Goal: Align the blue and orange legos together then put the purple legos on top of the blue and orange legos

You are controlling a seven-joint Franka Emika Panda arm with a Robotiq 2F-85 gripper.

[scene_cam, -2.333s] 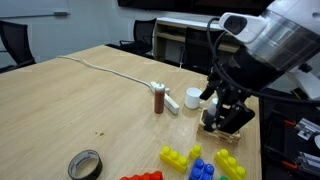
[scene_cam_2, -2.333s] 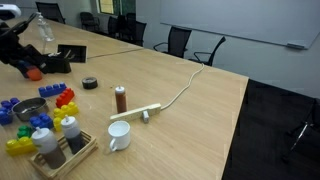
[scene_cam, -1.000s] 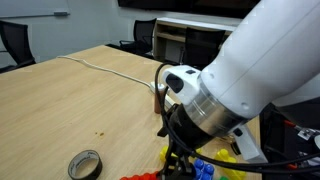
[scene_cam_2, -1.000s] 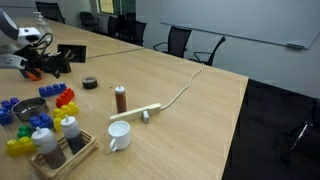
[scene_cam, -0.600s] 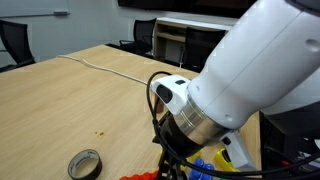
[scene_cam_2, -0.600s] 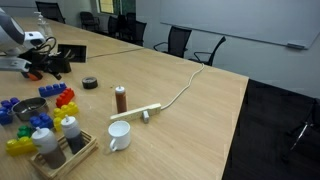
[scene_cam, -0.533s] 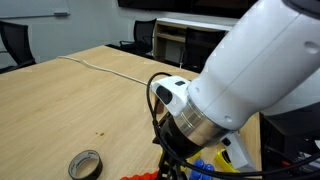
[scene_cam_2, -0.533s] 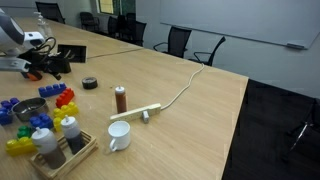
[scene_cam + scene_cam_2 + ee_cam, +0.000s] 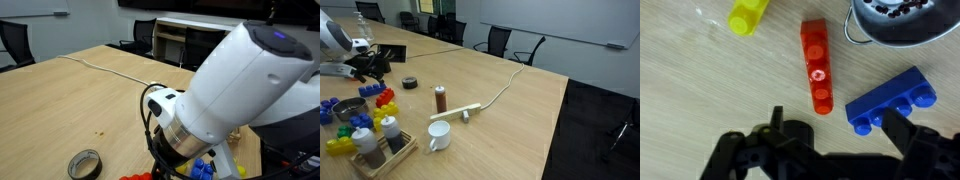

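Observation:
In the wrist view the red-orange lego (image 9: 817, 65) lies lengthwise on the wooden table, studs up. The blue lego (image 9: 890, 103) lies slanted just to its right, and the two are apart. My gripper (image 9: 838, 132) hovers above them, open, with nothing between its dark fingers (image 9: 902, 130). The right finger stands by the blue lego's near edge. The purple legos are out of the wrist view. In an exterior view the gripper (image 9: 368, 67) hangs over the table's far left; in an exterior view the arm (image 9: 230, 100) hides most of the bricks.
A yellow brick (image 9: 747, 15) and a metal bowl (image 9: 902, 20) lie just beyond the two legos. A tape roll (image 9: 85, 163), a brown bottle (image 9: 440, 98), a white mug (image 9: 438, 135), a power strip (image 9: 460, 113) and a tray of bottles (image 9: 375, 142) stand on the table.
The arm has swung from the table's far side down over the bricks and kept sinking over the last second. The jaws stayed open.

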